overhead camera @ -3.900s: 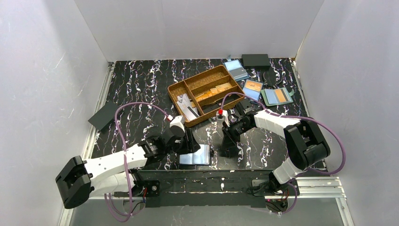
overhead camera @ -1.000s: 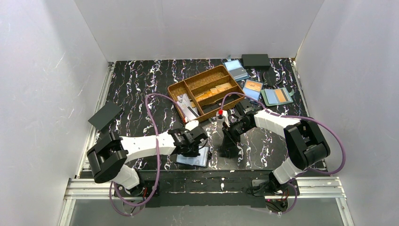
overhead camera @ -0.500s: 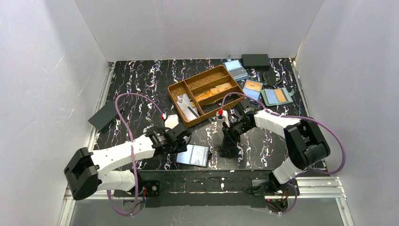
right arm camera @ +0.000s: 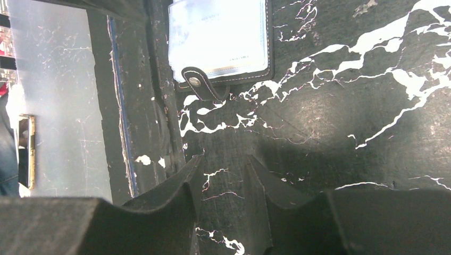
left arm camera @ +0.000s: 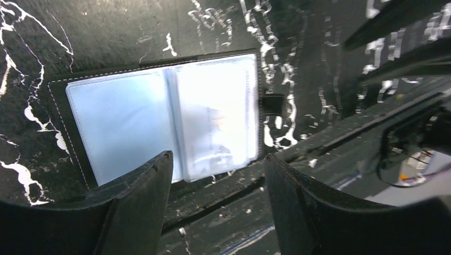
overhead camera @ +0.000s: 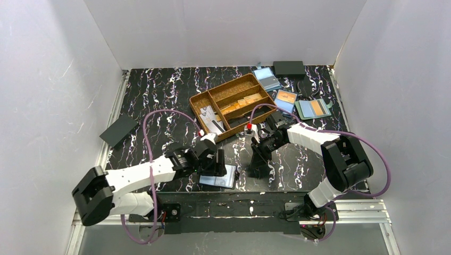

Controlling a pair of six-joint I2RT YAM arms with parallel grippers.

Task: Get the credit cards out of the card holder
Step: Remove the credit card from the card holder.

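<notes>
Card holder (left arm camera: 159,117) lies open below the left claw (left arm camera: 218,159), now spread; right claw (right arm camera: 224,162) stays parted

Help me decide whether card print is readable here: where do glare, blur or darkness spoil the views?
Left wrist: the card holder is blown out to pale glare, its print smeared; right wrist: the holder is overexposed at the top edge, while its snap tab and the table stay sharp; top external: even light, sharp, but the holder is too small to read.
</notes>
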